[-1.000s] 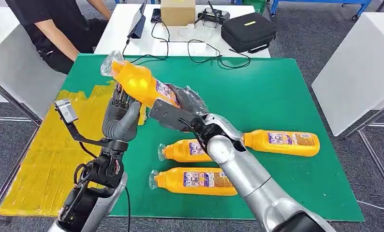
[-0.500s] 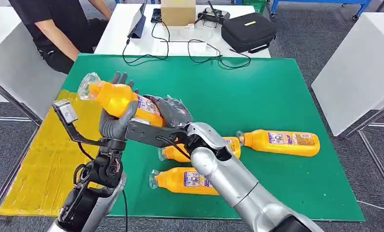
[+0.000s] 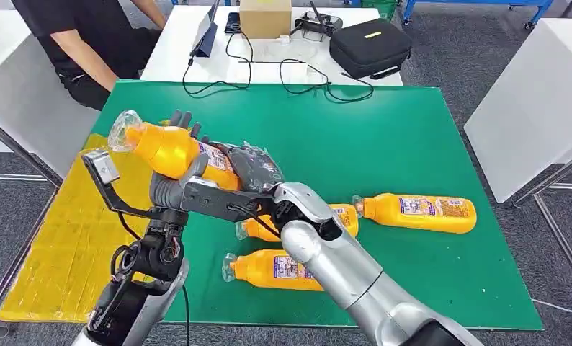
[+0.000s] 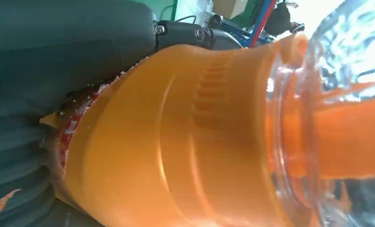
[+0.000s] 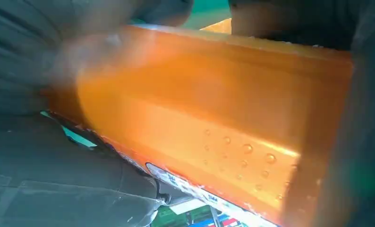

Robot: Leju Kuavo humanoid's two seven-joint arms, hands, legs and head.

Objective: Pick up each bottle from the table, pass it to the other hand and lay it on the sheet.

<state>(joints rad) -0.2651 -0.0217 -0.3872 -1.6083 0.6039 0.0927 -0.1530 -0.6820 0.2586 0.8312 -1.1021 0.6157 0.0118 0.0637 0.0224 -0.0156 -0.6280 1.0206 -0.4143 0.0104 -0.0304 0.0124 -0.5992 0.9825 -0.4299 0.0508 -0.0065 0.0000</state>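
Note:
An orange bottle (image 3: 169, 148) with a clear cap hangs tilted over the green table's (image 3: 384, 137) left part, cap toward the yellow sheet (image 3: 60, 245). My right hand (image 3: 256, 168) grips its base end. My left hand (image 3: 173, 186) is under its neck end, fingers (image 3: 181, 120) straight up behind it and the thumb in front. The bottle (image 4: 185, 142) sits close against the left wrist camera, and its orange body (image 5: 209, 123) lies in my right hand's grasp. Three more orange bottles lie on the table: one (image 3: 420, 213) at the right, one (image 3: 294, 225) partly behind my right arm, one (image 3: 276, 268) nearest.
A person in black (image 3: 74, 36) sits at the back left. Behind the green table a white table (image 3: 168, 50) carries a cardboard box (image 3: 264, 17), a black case (image 3: 369, 46) and cables. A white panel (image 3: 535, 108) stands at the right.
My right hand has swung the bottle left and lowered it into my left hand; the cap end has moved out toward the yellow sheet. The bottles on the table have not moved.

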